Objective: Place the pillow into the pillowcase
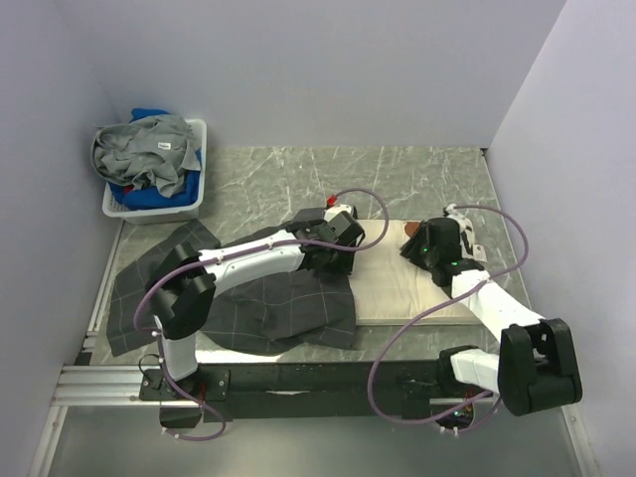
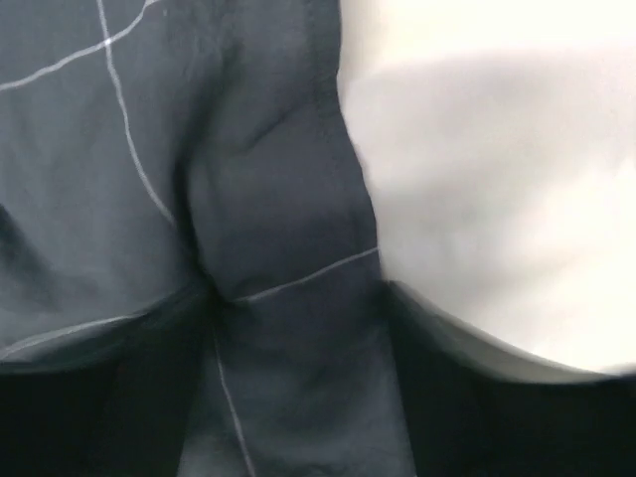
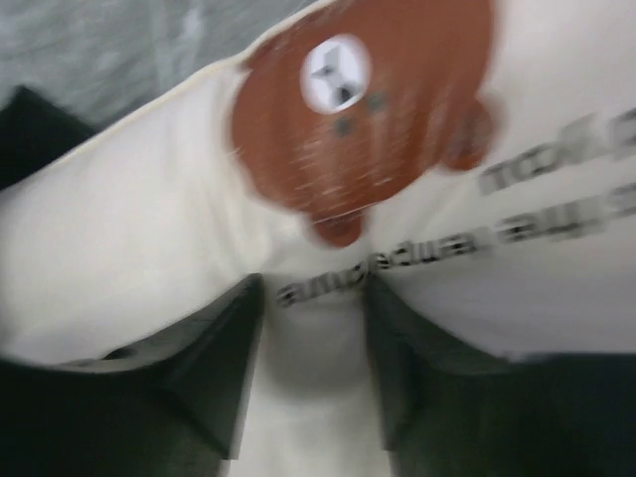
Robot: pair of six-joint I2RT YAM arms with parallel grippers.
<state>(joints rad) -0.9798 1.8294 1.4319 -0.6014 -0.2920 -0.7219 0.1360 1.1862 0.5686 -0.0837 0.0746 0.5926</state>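
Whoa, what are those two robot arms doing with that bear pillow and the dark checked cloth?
They are working on getting the pillow into the pillowcase. The left end effector is down on the pillowcase's edge where it meets the pillow, with dark cloth bunched between its jaws. The right end effector pinches the pillow's other end, just by the bear face. Much of the pillow is not yet covered.

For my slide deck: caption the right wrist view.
Right claw pinches a fold of the pillow beneath its brown bear print.
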